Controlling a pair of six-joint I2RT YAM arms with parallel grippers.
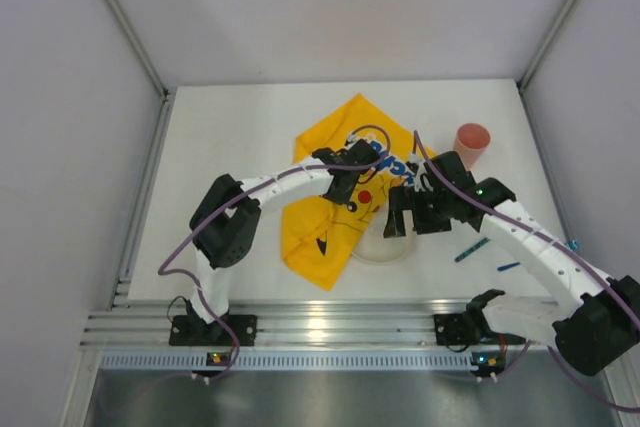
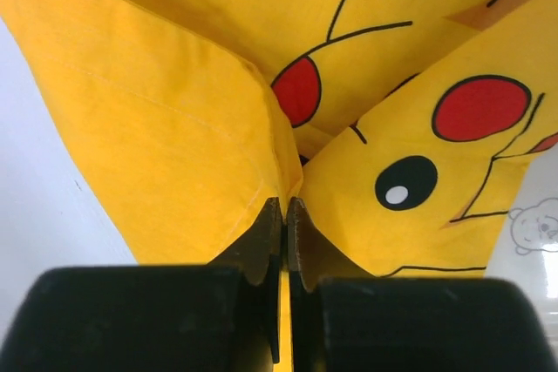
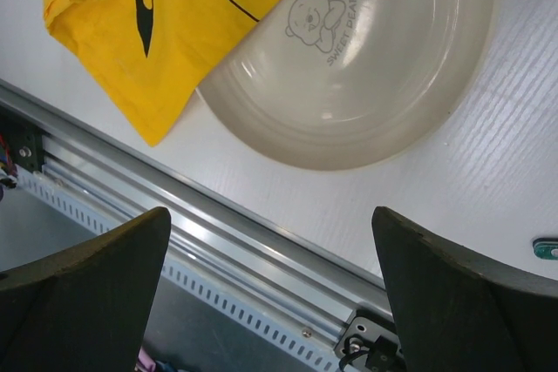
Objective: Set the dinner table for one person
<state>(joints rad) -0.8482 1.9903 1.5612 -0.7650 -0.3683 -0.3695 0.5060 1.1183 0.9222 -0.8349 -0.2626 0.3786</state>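
The white bench [image 1: 230, 127] fills the floor between the grey walls and carries everything. From above, a yellow cloth [image 1: 310, 237] lies crumpled at its middle, reaching toward the near edge. A pale plate [image 1: 383, 250] sits just right of it near that edge, half hidden under the right arm. A pink cup [image 1: 472, 143] stands toward the far right corner; whether it is upright or tipped cannot be told. Two thin blue-green utensils [image 1: 472, 249] lie by the right edge.

Only the left wrist view shows the grip: the left jaws are clenched on a raised fold of the cloth, with red cheeks and a black eye of the print just beyond.

The right wrist view shows what the arm hides from above: a small bear printed on the plate, and a cloth corner lying over the plate's rim. The right jaws hang released, spread wide and holding nothing, over the plate
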